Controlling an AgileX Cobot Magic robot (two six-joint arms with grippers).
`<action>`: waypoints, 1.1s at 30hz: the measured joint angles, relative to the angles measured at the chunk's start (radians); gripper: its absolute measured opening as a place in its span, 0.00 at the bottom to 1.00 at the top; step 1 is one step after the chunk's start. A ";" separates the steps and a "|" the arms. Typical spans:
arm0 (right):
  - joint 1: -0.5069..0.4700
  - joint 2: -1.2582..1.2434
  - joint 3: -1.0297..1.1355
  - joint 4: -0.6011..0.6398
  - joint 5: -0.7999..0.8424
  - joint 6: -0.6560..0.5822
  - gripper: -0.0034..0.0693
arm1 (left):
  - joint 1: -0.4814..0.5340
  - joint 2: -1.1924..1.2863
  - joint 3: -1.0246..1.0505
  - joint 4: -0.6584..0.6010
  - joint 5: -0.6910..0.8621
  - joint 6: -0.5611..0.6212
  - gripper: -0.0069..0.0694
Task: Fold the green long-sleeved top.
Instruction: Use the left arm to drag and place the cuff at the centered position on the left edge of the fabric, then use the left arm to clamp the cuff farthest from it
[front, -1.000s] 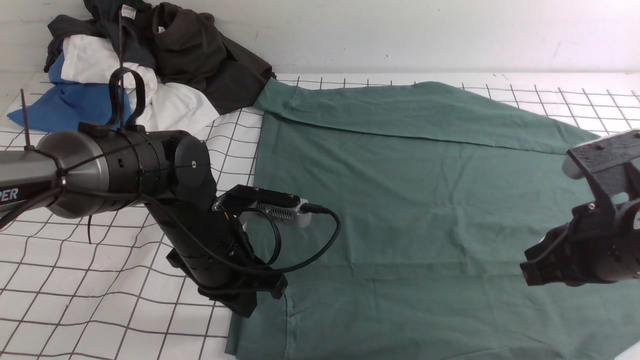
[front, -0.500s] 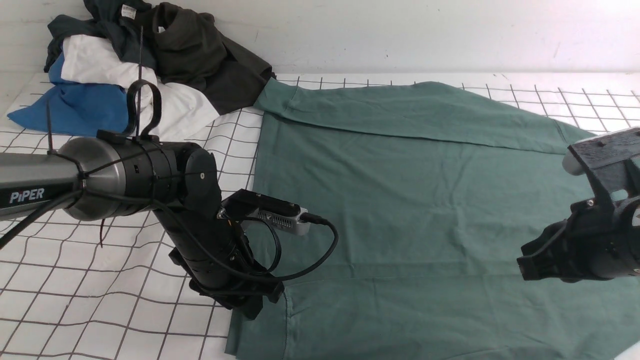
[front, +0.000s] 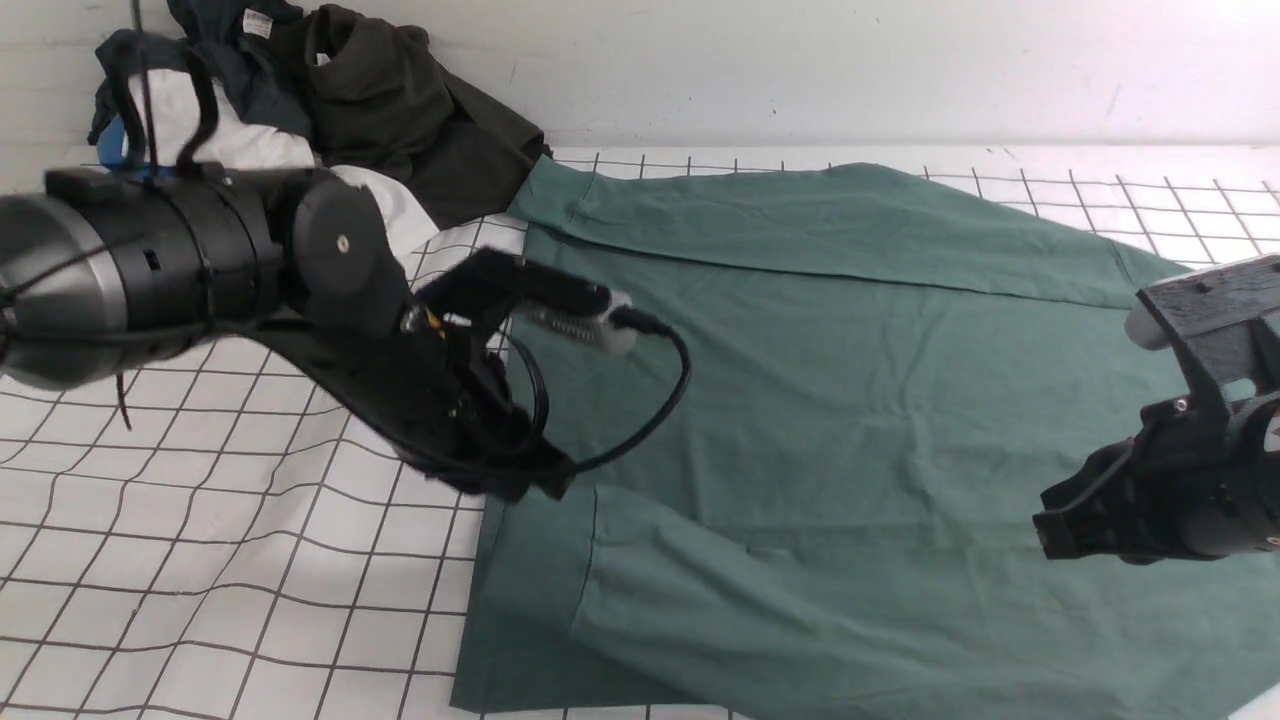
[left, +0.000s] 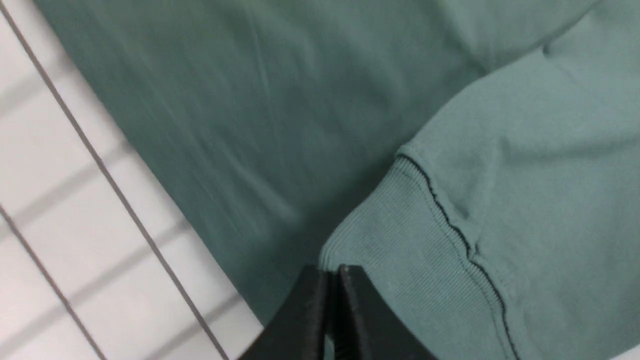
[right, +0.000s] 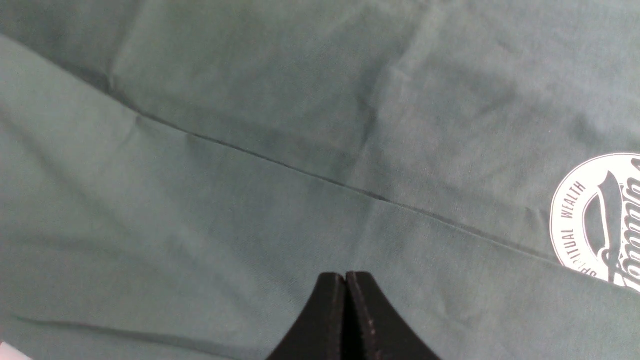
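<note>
Fingers, left (left: 305, 320): pressed tight together, with the corner of the ribbed cuff (left: 400, 240) pinched at their tips.
Fingers, right (right: 325, 320): shut flat against each other with nothing between them. Green fabric lies beyond the tips; contact cannot be told.
Left gripper (front: 545, 485): at the left edge of the garment, angled down from the arm, with the cuff corner raised in its grip.
Right gripper (front: 1050, 525): at the right side of the garment, near the edge of the front view.
Green long-sleeved top (front: 800, 400): spread on the table from centre to right. The body lies flat with light creases.
Far sleeve (front: 830, 220): folded along the far edge of the body, its end at far left.
Near sleeve (front: 760, 620): runs from the pinched cuff slantwise toward the near right, lying over the body.
Chest logo (right: 600, 220): white round print, partly cut off by the frame, seen in the right wrist view only.
Grid cloth (front: 200, 560): white with dark lines, covering the table and bare to the left of the garment.
Clothes pile (front: 230, 140): far left, against the wall.
Dark olive-brown garment (front: 390, 90): on the pile, its edge meeting the end of the far sleeve.
Dark teal garment (front: 225, 40): top of the pile, with a white neck tag showing.
Wrist camera (front: 570, 300): on the left arm, with a black cable (front: 670, 390) looping from it.
</note>
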 joint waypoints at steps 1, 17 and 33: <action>0.000 0.000 0.000 0.000 -0.001 0.000 0.03 | 0.000 -0.003 -0.028 0.010 -0.013 0.015 0.09; 0.000 0.000 0.000 0.022 -0.015 0.000 0.03 | 0.079 0.464 -0.570 0.100 0.009 -0.072 0.11; 0.120 0.048 0.000 0.045 -0.043 -0.079 0.03 | 0.241 0.999 -1.466 -0.045 0.166 -0.229 0.74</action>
